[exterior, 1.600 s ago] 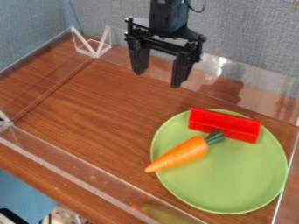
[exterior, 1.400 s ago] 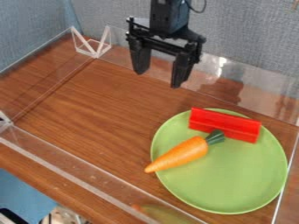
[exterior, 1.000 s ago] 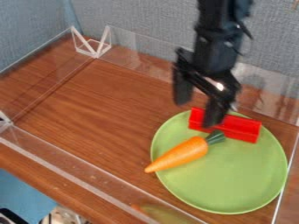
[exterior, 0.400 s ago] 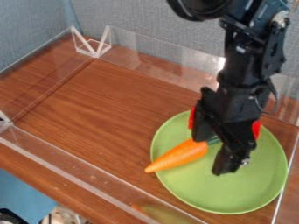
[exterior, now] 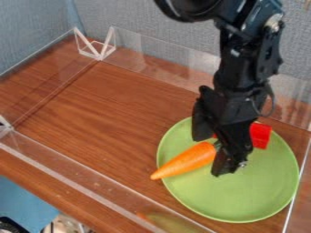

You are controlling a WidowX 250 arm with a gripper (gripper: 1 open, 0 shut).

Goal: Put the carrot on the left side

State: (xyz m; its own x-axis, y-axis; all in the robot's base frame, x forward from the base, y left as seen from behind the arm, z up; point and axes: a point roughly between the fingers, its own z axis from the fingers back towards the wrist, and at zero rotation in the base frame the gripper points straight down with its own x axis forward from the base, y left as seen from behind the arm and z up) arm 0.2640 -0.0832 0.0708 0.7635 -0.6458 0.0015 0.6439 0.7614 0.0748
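Note:
The orange carrot [exterior: 184, 161] lies on the green plate [exterior: 261, 193] at the right front of the table, its thin tip reaching over the plate's left rim. My black gripper [exterior: 214, 148] hangs low over the carrot's thick end with its fingers spread open, one finger [exterior: 202, 125] behind the carrot and the other finger [exterior: 228, 157] in front of it. Nothing is held. The carrot's green stem is hidden behind the fingers. A red block [exterior: 257, 136] on the plate shows only at its right end, behind the gripper.
A clear plastic wall [exterior: 73, 177] runs around the wooden table [exterior: 91, 109]. A clear plastic corner brace of the wall, with whitish edges, sits at the back left corner. The left half of the table is bare wood.
The arm has swung from the back of the table to the plate and come down over the carrot's thick end, fingers open throughout. The carrot and red block have not moved.

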